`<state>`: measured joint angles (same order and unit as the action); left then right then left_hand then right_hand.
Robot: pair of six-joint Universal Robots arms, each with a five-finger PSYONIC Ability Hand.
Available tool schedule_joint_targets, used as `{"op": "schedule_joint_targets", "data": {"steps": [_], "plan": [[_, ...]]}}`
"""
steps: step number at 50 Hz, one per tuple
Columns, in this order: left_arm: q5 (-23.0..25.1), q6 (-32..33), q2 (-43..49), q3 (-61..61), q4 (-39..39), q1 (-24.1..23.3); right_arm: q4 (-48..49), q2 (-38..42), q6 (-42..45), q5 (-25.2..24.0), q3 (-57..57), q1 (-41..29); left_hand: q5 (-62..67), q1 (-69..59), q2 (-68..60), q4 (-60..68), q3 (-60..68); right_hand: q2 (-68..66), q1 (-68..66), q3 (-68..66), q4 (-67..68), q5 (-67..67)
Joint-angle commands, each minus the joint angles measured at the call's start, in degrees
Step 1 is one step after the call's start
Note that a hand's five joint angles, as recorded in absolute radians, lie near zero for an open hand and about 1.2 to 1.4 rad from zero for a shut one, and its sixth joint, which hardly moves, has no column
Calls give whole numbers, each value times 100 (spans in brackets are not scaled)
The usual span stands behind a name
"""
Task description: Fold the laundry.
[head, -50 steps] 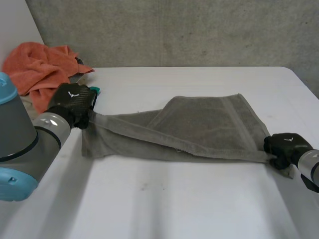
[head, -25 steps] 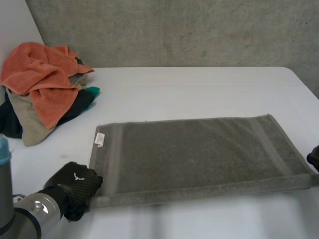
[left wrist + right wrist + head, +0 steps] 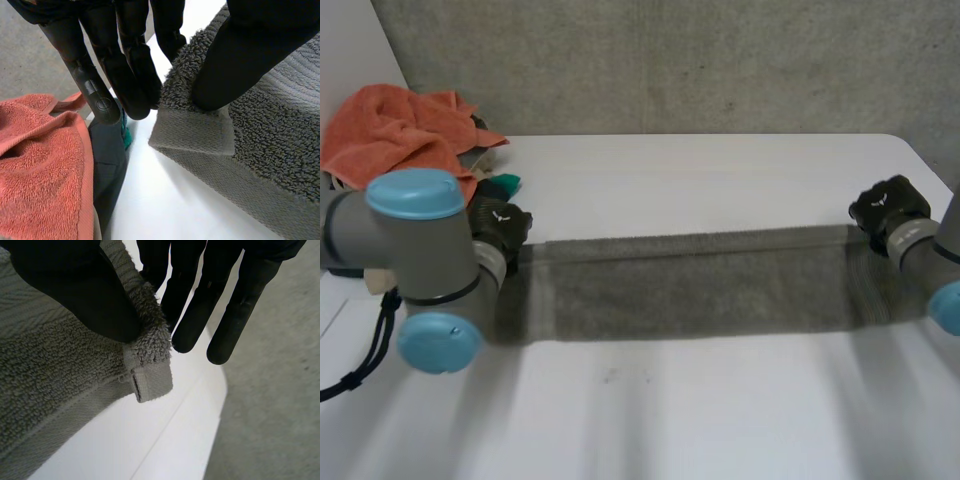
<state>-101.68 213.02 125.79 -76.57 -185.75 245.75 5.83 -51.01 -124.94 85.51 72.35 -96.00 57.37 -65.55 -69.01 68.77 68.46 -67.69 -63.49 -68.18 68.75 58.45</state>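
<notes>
- Looked to be mid-fold: kept a grey terry towel (image 3: pixel 700 290) stretched lengthwise over the middle of the white desk (image 3: pixel 720 420), with its far long edge drawn taut between both hands. Could not tell whether the lower part touched the desk.
- Clamped with the left hand (image 3: pixel 502 232) on the towel's hemmed end corner, thumb pressed against the fingers (image 3: pixel 125 75) through the terry, just beside the laundry heap.
- Pinched likewise with the right hand (image 3: pixel 888 207) on the opposite end corner, hem caught between thumb and fingers (image 3: pixel 195 315), near the desk's right edge.
- Probably called next for carrying both corners level and together to meet the towel's other long edge, keeping the stretch so no wrinkle set in, and letting go only once the hems matched.
- Offered a smooth, plain surface with only faint marks, and plenty of bare room in front.
- Held at the far left corner a rumpled orange terry towel (image 3: pixel 395 130) heaped over a dark cloth (image 3: pixel 107 170) and a teal piece (image 3: pixel 505 184).
- Backed onto a bare grey concrete wall (image 3: pixel 670 60).
</notes>
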Motion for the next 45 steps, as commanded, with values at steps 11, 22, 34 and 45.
{"op": "schedule_joint_targets", "data": {"steps": [11,22,34,45], "plan": [[-10,-41,412,1030,-58,-405,384,522,-495,203,-758,-156,-5737,5555,5901,-5877,-5846,5769,5349,5818,-5875,-5845],[112,-198,-853,-233,-66,-255,-555,-1042,-1498,-947,411,486,-5737,5555,5901,-5877,-5846,5769,5349,5818,-5875,-5845],[596,-542,-1215,-1308,-198,-282,-795,-903,-1419,-1687,1264,1304,-5737,5555,5901,-5877,-5846,4381,3962,4430,-4487,-4457],[596,-551,-1206,-1352,-321,-299,-320,-173,-1041,-1521,1159,1532,-5737,5555,5901,-5877,-5846,-1231,-1650,-1182,1125,1155]]}}
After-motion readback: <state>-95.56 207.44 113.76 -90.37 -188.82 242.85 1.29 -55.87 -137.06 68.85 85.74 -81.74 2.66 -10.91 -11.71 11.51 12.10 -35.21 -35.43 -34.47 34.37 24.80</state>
